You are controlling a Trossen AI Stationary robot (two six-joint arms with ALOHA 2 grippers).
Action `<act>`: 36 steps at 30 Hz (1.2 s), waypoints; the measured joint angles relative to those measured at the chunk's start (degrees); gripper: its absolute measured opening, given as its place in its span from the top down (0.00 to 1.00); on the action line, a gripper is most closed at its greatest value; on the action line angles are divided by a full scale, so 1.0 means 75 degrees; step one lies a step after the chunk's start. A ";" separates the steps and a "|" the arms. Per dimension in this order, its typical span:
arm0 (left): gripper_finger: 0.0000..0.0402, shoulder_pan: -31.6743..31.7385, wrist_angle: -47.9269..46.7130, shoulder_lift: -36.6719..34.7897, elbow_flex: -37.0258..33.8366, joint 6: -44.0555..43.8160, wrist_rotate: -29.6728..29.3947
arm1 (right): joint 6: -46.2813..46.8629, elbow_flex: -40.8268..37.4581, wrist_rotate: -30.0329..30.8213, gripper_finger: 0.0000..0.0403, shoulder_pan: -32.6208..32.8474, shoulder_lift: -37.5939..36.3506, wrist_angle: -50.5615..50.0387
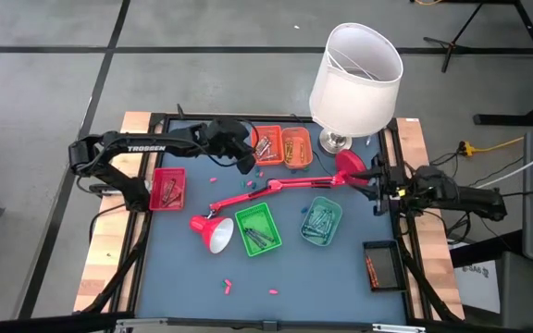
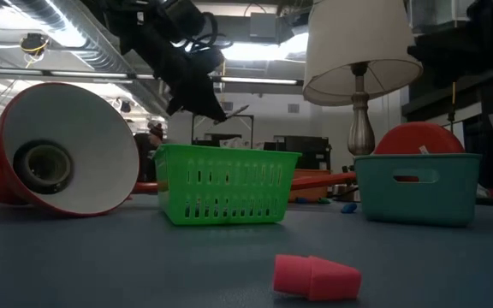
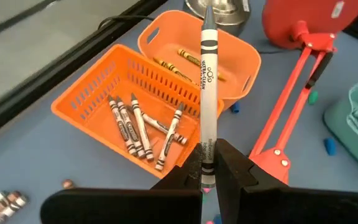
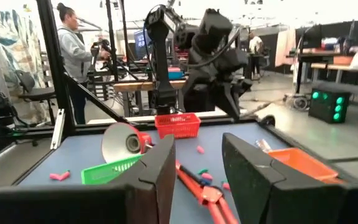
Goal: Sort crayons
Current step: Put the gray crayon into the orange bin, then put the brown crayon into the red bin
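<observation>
My left gripper (image 3: 207, 180) is shut on a grey crayon (image 3: 208, 81), held in the air above a slotted orange basket (image 3: 98, 93) that holds several grey crayons (image 3: 135, 127). Beside this basket stands a smooth orange tray (image 3: 241, 62) with yellowish crayons in it. In the high view my left gripper (image 1: 248, 159) is at the table's far middle. My right gripper (image 4: 197, 180) stands open at the table's right edge (image 1: 378, 190), with nothing between its fingers. Loose pink eraser caps (image 1: 227, 284) lie on the mat near the front edge. My left gripper pinches the grey crayon by its near end (image 3: 207, 158) between its two fingers. The crayon runs at a steep angle to the fingers and sticks out far beyond their tips. The fingers slant down toward the far right. The crayon is lifted clear, over the orange basket's edge.
A red desk lamp (image 1: 276, 190) lies across the middle of the mat, its shade (image 1: 218, 233) at the front left. A white-shaded lamp (image 1: 354, 79) stands at the far right. Red (image 1: 167, 188), green (image 1: 257, 228), teal (image 1: 321, 220) and black (image 1: 380, 264) trays stand around.
</observation>
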 joint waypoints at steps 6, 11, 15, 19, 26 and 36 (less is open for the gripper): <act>0.99 -0.0049 0.0091 0.0529 0.0013 -0.0220 -0.0083 | 0.0258 -0.1056 -0.0269 0.68 0.0017 0.0005 0.1396; 0.99 -0.0042 0.0638 0.1224 0.0013 -0.0300 -0.0077 | 0.0541 -0.1063 -0.0289 0.68 0.0017 0.0044 0.1301; 0.99 -0.0033 0.1409 0.1670 0.0013 -0.0284 -0.0065 | 0.0551 -0.1066 -0.0338 0.68 0.0017 0.0005 0.1285; 0.99 0.0055 0.2076 0.1944 0.0013 -0.0262 -0.0163 | 0.0516 -0.1066 -0.0266 0.68 0.0017 0.0007 0.0986; 0.93 0.0226 0.2283 0.2004 0.0013 -0.0242 -0.0922 | 0.0389 -0.1063 0.0122 0.68 0.0017 0.0036 0.0487; 0.78 0.0506 0.2152 0.1955 0.0013 -0.0242 -0.0644 | 0.0154 -0.1063 0.0137 0.68 0.0017 0.0039 0.0464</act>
